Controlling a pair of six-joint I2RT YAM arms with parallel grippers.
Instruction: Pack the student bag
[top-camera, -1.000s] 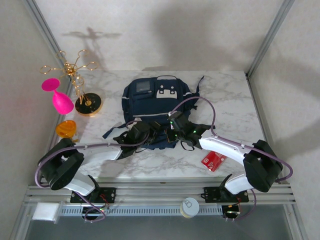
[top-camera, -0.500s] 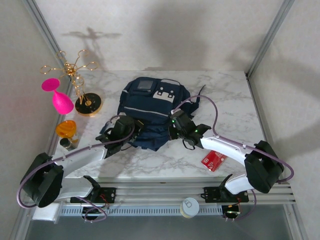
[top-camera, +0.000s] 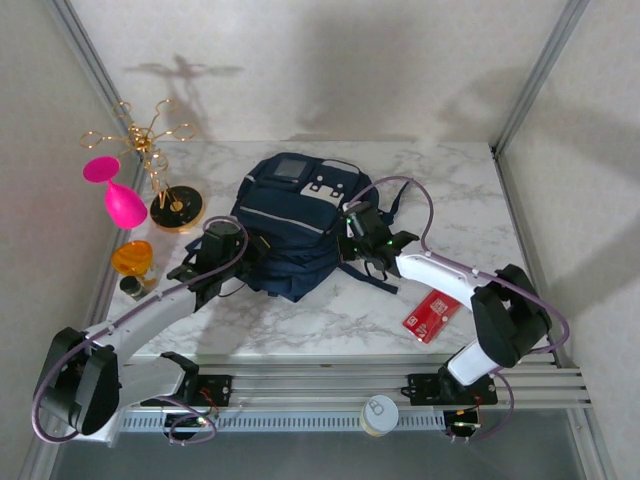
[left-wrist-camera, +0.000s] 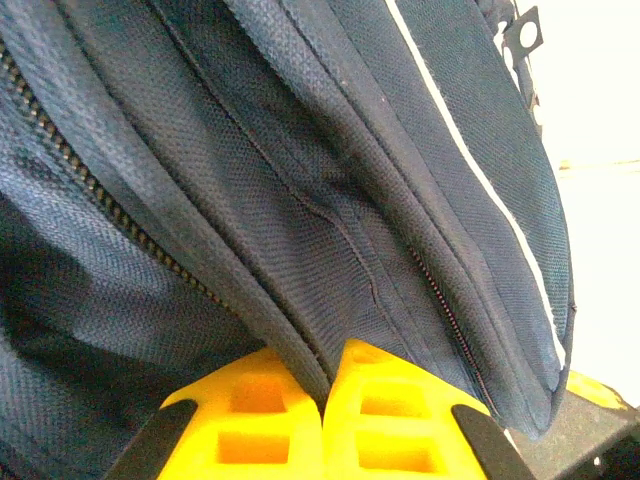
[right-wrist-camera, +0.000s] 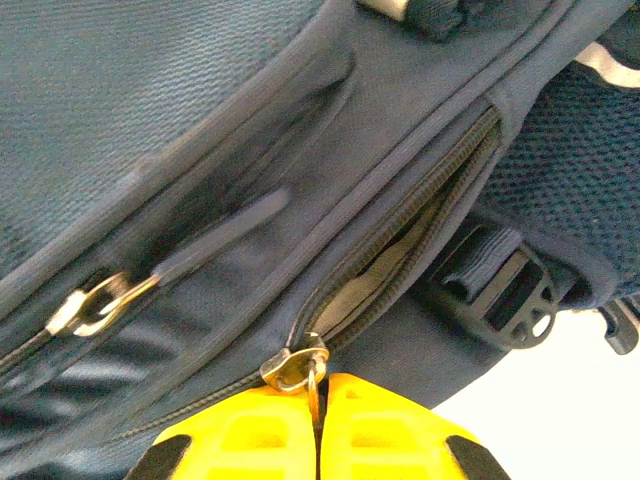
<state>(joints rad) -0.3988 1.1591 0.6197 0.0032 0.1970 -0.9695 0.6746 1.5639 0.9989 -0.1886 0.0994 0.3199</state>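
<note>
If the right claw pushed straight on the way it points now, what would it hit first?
The student bag: the right claw, shut on a zipper pull, sits right against its fabric.

Item: student bag, a large navy fabric backpack. It lies front-up at table centre, top end toward 12 o'clock and base toward 6. White-grey trim patches sit at the top, and a light stripe crosses the front pocket. A dark strap trails toward 4 o'clock. The fabric is bunched and creased. A side zip is partly open, with its metal pull at the lower end.
</note>
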